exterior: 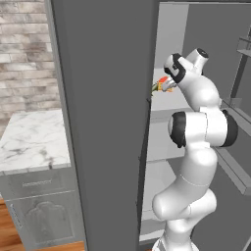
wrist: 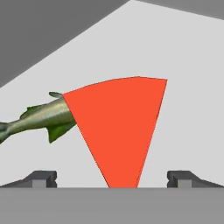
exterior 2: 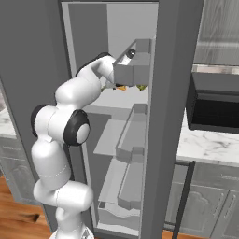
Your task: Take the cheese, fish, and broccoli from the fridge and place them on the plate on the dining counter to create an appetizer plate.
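The fridge (exterior: 103, 122) stood open, its tall dark-grey door edge running down the middle of the left base view and its pale shelves (exterior 2: 123, 100) showing in the right base view. To one side a marble-topped bench (exterior: 32, 139) sat against a brick wall, and on the other side a black microwave (exterior 2: 214, 107) rested on another marble top. The white arm (exterior: 196, 147) reached up and into the fridge at an upper shelf. The hand (wrist: 111, 178) was spread wide, its two dark fingertips (wrist: 43, 178) standing well apart with nothing between them held. Straight ahead of it, on the pale shelf, the cheese (wrist: 118, 131) stood as an orange-red wedge, its narrow end pointing down between the fingertips. The fish (wrist: 37, 120) lay partly behind the cheese, tail trailing out to the left of the hand view. In the left base view, a spot of orange and green (exterior: 161, 84) showed at the hand.
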Robot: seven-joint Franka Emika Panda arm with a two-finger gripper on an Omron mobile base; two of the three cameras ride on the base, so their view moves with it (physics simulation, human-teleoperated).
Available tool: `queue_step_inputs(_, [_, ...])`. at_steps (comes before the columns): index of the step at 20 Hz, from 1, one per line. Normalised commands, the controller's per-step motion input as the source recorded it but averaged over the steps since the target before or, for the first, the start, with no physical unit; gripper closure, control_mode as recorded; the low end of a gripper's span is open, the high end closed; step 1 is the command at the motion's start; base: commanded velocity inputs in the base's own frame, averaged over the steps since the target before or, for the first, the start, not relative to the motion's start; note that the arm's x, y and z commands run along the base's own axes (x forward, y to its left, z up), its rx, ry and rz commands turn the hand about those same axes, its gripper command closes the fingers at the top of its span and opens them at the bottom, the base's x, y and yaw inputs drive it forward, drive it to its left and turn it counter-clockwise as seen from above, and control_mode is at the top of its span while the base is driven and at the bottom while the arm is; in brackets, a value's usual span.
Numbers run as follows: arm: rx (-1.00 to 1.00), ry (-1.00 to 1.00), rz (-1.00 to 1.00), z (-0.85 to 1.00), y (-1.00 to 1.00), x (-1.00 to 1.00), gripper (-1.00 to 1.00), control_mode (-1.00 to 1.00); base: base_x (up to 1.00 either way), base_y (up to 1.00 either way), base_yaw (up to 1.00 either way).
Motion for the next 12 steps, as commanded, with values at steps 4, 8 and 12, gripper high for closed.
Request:
queue_step_inputs(4, [0.0, 0.0, 0.03, 0.0, 0.0, 0.0, 1.0, -1.0, 0.0, 0.0, 0.0])
queue_step_inputs(8, [0.0, 0.0, 0.03, -0.09, 0.1, 0.0, 1.0, -1.0, 0.0, 0.0, 0.0])
queue_step_inputs(12, [0.0, 0.0, 0.05, -0.16, 0.12, 0.0, 1.0, -1.0, 0.0, 0.0, 0.0])
